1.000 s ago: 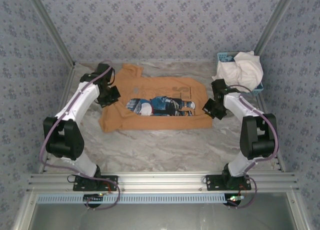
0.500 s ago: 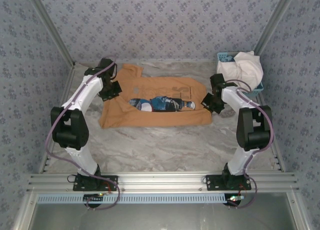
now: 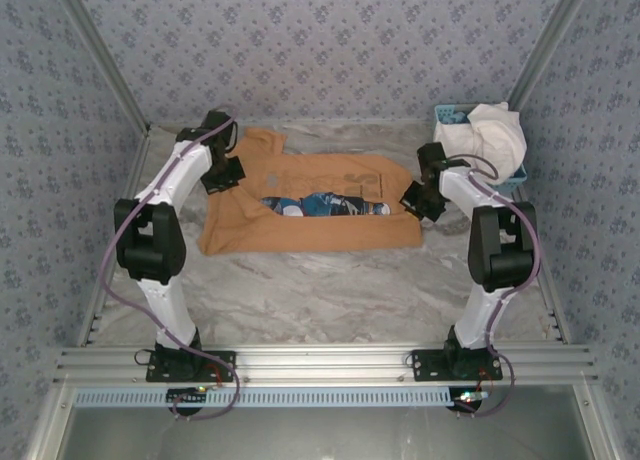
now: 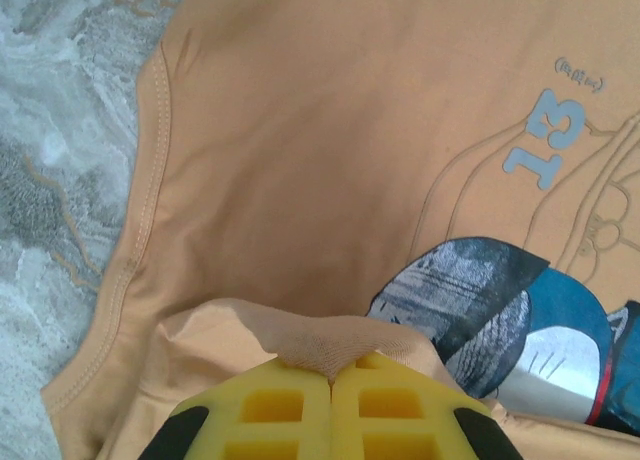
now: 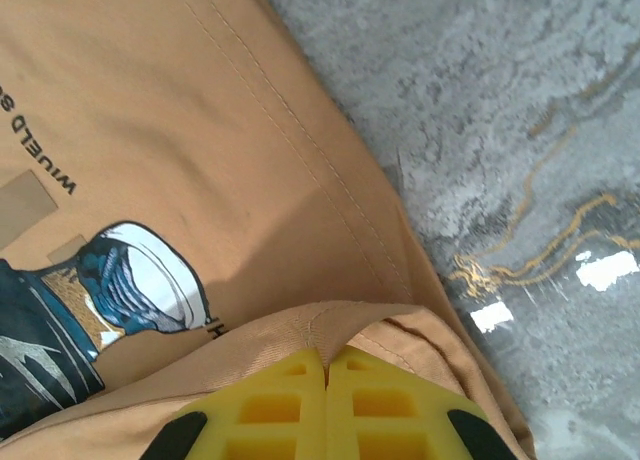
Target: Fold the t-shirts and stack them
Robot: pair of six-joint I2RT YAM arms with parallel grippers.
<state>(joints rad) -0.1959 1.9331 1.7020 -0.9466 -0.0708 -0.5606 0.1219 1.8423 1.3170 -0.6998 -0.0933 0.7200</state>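
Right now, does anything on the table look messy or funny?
Yes. The white t-shirt is a crumpled heap spilling over the small blue basket at the far right corner. The orange t-shirt looks lumpy only because the left end effector and right end effector pinch its edge, folding it over the cartoon print.

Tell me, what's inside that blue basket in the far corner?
A crumpled white t-shirt fills the basket, spilling over its rim. Anything beneath the shirt is hidden.
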